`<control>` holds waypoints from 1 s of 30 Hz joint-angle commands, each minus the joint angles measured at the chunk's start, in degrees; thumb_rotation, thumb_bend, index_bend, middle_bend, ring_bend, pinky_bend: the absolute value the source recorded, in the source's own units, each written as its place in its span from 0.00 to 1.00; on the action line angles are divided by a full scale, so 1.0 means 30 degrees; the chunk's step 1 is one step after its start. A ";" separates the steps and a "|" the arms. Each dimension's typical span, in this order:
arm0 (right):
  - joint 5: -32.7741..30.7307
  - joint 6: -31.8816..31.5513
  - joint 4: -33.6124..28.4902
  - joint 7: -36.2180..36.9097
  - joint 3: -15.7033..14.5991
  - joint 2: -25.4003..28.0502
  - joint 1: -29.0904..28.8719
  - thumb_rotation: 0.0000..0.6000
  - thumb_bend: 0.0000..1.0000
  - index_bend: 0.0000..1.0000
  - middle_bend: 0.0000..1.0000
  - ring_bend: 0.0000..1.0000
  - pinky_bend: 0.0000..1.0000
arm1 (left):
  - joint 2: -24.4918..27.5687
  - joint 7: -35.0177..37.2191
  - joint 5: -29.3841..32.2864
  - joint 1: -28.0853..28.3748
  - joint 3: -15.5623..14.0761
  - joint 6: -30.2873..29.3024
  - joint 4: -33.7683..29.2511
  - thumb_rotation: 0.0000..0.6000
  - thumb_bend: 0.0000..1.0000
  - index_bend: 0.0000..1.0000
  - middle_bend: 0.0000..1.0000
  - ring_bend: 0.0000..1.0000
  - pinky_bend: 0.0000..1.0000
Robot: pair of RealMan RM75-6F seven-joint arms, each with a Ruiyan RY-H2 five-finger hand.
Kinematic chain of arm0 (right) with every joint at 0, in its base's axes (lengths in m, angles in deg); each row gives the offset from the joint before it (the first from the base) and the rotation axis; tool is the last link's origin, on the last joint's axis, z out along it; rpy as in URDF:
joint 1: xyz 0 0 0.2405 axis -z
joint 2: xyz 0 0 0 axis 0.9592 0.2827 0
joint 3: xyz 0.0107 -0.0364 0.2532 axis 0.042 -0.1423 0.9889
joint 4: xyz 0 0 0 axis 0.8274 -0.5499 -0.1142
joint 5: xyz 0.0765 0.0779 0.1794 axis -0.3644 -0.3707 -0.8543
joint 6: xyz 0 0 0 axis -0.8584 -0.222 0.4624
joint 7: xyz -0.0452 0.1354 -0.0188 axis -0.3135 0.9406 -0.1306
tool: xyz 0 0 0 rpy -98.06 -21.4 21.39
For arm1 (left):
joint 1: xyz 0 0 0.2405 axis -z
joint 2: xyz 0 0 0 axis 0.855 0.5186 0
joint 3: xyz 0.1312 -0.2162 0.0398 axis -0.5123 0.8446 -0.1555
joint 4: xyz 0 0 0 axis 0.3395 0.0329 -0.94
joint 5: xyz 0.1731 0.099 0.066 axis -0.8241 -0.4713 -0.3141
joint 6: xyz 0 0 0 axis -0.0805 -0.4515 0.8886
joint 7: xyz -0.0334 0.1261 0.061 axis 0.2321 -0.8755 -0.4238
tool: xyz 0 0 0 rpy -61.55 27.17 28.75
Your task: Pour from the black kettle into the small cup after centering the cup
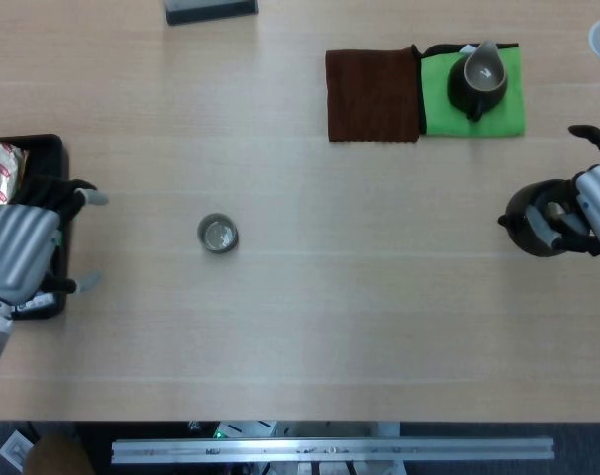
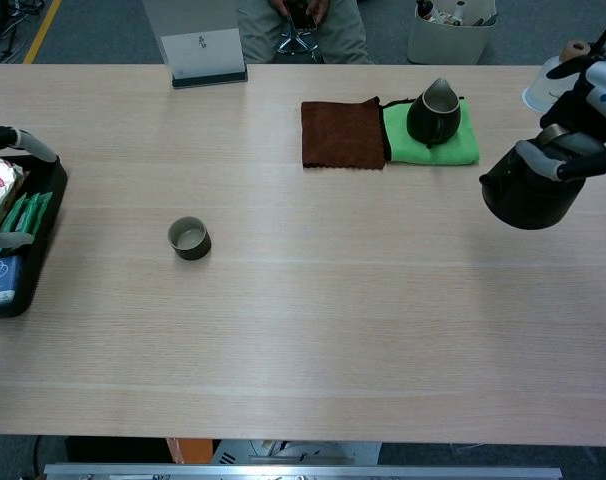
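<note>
- Two hands are in play: my left hand (image 1: 23,247) hovers empty with fingers spread over the black tray (image 1: 50,148) at the surface's 9 o'clock edge, and my right hand (image 1: 589,213) grips the black kettle (image 1: 538,220) at the 3 o'clock edge.
- The small cup (image 1: 218,234) stands left of the surface's middle, at about 3 o'clock from my left hand and near it.
- From the kettle the cup lies at 9 o'clock, well apart.
- My left hand is plainly nearer, so I judge that centering the cup falls to it, a push toward 3 o'clock.
</note>
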 commanded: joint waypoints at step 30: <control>0.0469 -0.1032 0.0374 0.1933 0.0052 0.1348 0.0749 0.77 0.39 1.00 0.99 1.00 0.17 | -0.7275 -0.7328 0.5727 0.5203 0.0635 0.5118 0.4191 1.00 0.13 0.29 0.19 0.12 0.15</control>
